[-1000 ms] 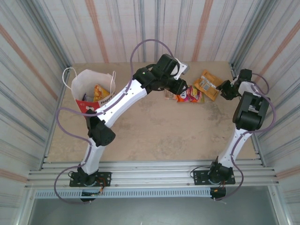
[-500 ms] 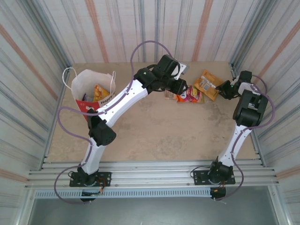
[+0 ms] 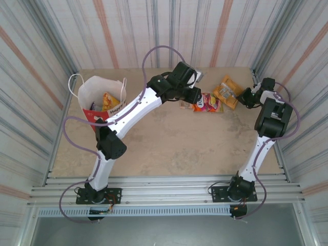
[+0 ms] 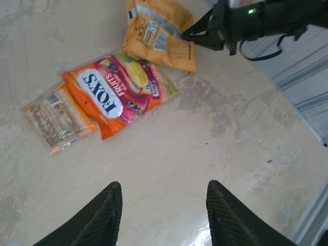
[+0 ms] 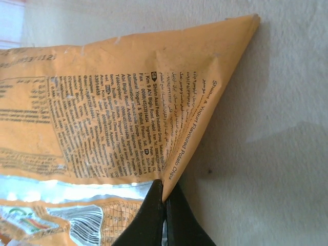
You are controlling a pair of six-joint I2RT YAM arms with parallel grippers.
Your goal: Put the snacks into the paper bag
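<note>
At far right, the right end effector (image 5: 163, 190) pinches the orange packet (image 5: 102, 102); the left end effector (image 4: 163, 187) gapes.

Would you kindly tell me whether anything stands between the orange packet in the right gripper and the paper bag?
Yes. The left arm stretches between the orange packet, pinched by the right gripper, and the paper bag; its open left gripper hovers near the FOX'S packet.
</note>
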